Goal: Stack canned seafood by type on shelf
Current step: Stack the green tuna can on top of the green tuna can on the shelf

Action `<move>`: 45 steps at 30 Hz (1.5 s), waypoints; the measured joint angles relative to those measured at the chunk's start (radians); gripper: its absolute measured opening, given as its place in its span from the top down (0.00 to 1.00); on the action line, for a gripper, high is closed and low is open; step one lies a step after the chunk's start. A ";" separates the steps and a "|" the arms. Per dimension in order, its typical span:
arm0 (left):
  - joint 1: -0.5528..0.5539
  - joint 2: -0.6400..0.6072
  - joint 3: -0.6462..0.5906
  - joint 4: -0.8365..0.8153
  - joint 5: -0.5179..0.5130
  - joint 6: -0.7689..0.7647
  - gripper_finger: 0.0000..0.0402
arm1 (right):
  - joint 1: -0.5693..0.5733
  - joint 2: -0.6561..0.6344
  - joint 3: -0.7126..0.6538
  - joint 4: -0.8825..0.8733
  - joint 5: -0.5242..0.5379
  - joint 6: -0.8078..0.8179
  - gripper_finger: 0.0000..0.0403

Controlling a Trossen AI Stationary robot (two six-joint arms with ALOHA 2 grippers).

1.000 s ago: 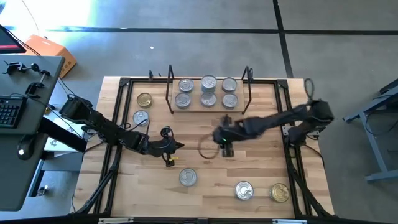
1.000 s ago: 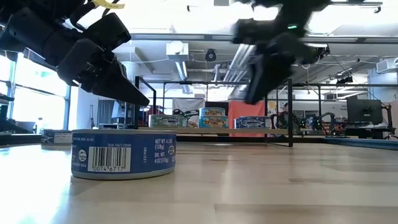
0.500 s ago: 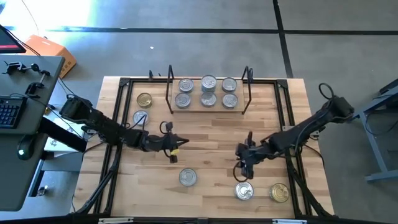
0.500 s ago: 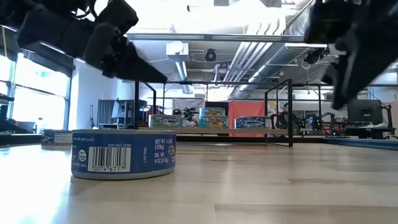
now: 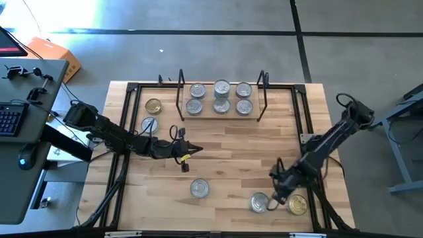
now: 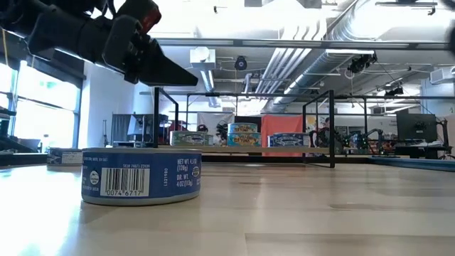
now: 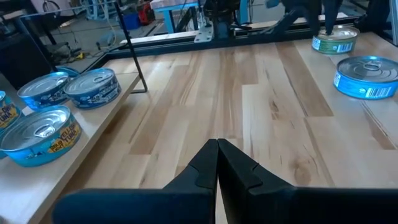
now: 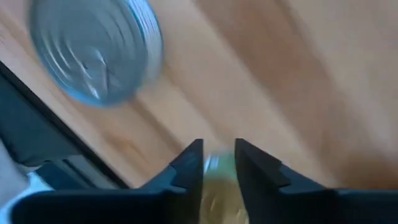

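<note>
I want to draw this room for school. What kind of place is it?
Probably a robot lab or workshop. Two robot arms work at a wooden table with tins on a small shelf. There are bare ceiling pipes, and a desk with a keyboard stands beside it.

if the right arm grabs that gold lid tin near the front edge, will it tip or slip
Tipping looks unlikely: the gold-lid tin is short, wide and lies flat on the table. It is probably rigid metal, so it shouldn't crush. Slipping seems possible, since its round wall gives the right end effector, hovering by it with fingers slightly apart, little contact.
</note>
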 joint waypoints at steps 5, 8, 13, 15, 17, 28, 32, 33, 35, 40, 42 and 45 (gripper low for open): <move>0.000 0.000 0.000 0.000 0.000 -0.015 1.00 | 0.117 0.000 0.000 -0.006 -0.077 0.321 0.97; 0.000 0.000 0.000 0.000 0.000 -0.015 1.00 | 0.171 0.000 0.000 -0.016 -0.083 0.413 0.98; 0.000 0.000 0.000 0.000 0.000 -0.008 1.00 | 0.220 0.001 -0.010 0.011 -0.091 0.508 0.99; 0.000 0.000 0.000 0.000 0.000 0.010 1.00 | 0.229 0.002 -0.038 0.064 -0.091 0.510 1.00; 0.000 0.000 0.000 0.000 0.000 0.020 1.00 | 0.229 0.002 -0.070 0.112 -0.090 0.485 0.99; -0.001 0.000 0.000 -0.001 0.000 0.028 1.00 | 0.005 -0.003 -0.167 0.176 0.185 0.131 1.00; -0.001 0.000 0.000 -0.001 0.000 0.028 1.00 | -0.132 0.002 -0.172 0.257 0.375 -0.085 1.00; -0.001 0.000 0.000 -0.001 0.000 0.028 1.00 | -0.164 0.004 -0.174 0.290 0.429 -0.156 1.00; -0.001 0.000 0.000 -0.001 0.000 0.027 1.00 | -0.214 0.007 -0.178 0.378 0.602 -0.308 1.00; -0.002 0.000 0.000 -0.001 0.000 0.010 1.00 | -0.268 -0.002 -0.151 0.535 0.792 -0.653 1.00; -0.003 0.000 0.000 -0.001 0.000 0.001 1.00 | -0.279 -0.004 -0.131 0.492 0.793 -0.667 1.00; -0.002 0.000 0.000 -0.001 0.042 -0.018 1.00 | -0.291 -0.004 -0.127 0.341 0.775 -0.557 1.00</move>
